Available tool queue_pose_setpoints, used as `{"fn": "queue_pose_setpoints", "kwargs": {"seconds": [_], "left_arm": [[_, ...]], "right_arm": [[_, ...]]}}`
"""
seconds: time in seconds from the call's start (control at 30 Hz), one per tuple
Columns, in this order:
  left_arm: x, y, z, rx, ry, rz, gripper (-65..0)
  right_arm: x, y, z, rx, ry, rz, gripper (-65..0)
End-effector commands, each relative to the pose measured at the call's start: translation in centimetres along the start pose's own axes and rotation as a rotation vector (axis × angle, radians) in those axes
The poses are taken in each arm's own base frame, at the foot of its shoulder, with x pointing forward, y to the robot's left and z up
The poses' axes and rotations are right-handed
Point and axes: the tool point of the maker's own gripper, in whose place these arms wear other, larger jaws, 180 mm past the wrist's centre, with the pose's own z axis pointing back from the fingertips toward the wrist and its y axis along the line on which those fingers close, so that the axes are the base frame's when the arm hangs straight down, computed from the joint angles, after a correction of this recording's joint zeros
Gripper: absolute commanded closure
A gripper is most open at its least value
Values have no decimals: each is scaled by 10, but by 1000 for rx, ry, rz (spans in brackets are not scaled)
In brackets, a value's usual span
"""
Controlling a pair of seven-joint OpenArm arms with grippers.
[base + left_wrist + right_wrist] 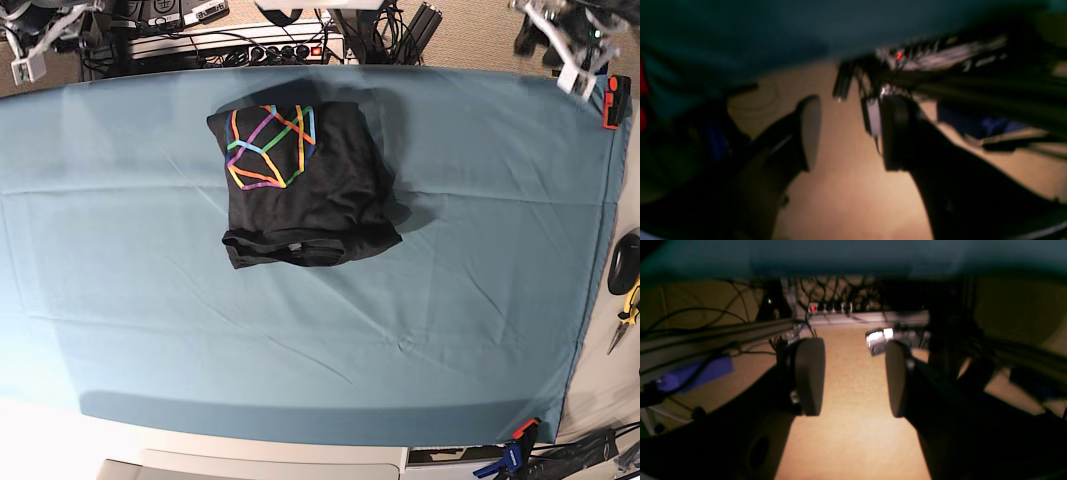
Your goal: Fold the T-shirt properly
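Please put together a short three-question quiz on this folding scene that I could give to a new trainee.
1. True or false: the T-shirt lies spread out flat, with both sleeves extended.
2. Multiple choice: on which part of the folded shirt does the rainbow line print show in the base view? A) upper left B) lower right C) centre of the lower edge
3. Short answer: how do the jaws of the left gripper and the right gripper stand, and is anything between them?

Key
1. False: it lies as a compact folded bundle on the teal table cloth.
2. A
3. Both are open and empty; the wrist views show only floor and cables between the pads.
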Motion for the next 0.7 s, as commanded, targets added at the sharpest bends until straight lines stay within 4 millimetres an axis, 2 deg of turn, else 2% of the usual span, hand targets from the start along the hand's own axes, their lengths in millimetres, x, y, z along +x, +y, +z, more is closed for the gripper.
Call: {"fn": "queue_pose_setpoints", "kwargs": {"seconds": [0.0,0.17,0.27,0.37,0.47,0.57,0.67], "left_arm": [[-9,1,3,-7,16,12,-274],[-63,7,-6,-63,125,165,-274],[-93,-2,-10,-155,173,249,-274],[-122,-12,-17,-215,230,318,-274],[-151,-37,-25,-310,298,343,-274],[-174,-67,-37,-401,347,345,-274],[-199,-83,-56,-416,416,280,-274]], "right_arm": [[-3,-7,2,-4,-4,-15,-291],[-56,-18,-23,55,98,-196,-291],[-90,-12,-44,102,165,-290,-291],[-124,-4,-68,114,252,-311,-291],[-147,9,-94,132,316,-296,-291],[-157,24,-120,152,339,-259,-291],[-165,34,-148,155,366,-186,-291]]}}
